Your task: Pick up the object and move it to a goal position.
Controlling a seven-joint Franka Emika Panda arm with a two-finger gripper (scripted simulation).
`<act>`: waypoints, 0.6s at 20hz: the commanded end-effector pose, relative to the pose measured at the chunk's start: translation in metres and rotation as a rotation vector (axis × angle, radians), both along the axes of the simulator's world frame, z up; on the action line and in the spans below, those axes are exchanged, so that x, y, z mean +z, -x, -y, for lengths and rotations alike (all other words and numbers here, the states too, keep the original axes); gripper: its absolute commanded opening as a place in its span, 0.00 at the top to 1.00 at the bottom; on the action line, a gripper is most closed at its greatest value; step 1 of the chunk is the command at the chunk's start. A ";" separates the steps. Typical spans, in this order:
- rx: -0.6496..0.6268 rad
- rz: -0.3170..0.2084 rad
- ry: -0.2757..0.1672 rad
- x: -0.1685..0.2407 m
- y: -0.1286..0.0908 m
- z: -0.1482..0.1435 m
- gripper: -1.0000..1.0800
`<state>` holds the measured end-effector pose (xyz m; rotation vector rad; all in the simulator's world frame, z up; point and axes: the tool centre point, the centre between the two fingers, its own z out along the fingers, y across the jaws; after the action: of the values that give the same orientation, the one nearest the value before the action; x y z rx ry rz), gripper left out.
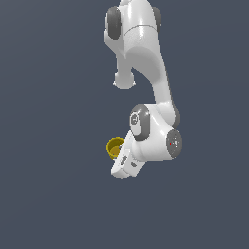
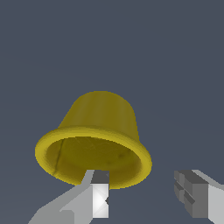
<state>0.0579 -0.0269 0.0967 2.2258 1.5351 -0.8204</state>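
The object is a small yellow cup [image 1: 115, 147] with a thick, rounded rim and a hollow inside. In the exterior view it sits just beside the white hand of my gripper [image 1: 121, 160], on the exterior view's left of the arm. In the wrist view the cup [image 2: 98, 127] fills the middle, its opening turned toward the camera. My gripper [image 2: 142, 177] is open. One finger [image 2: 99, 197] overlaps the near rim, and the other finger [image 2: 197, 199] stands well clear of the cup. Nothing is clamped between them.
The white arm [image 1: 146, 63] comes down from the top of the exterior view and folds over the cup. The surface around it is a plain dark grey-blue [image 1: 48, 146], with no other objects or edges in view.
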 end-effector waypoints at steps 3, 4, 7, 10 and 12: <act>0.066 -0.061 0.035 -0.002 -0.004 0.004 0.38; 0.076 -0.071 0.040 -0.002 -0.004 0.004 0.38; 0.099 -0.093 0.053 -0.003 -0.005 0.005 0.38; 0.111 -0.106 0.060 -0.003 -0.006 0.006 0.38; 0.113 -0.108 0.062 -0.003 -0.006 0.006 0.38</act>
<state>0.0635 -0.0326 0.0934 2.0661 1.6422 -0.9497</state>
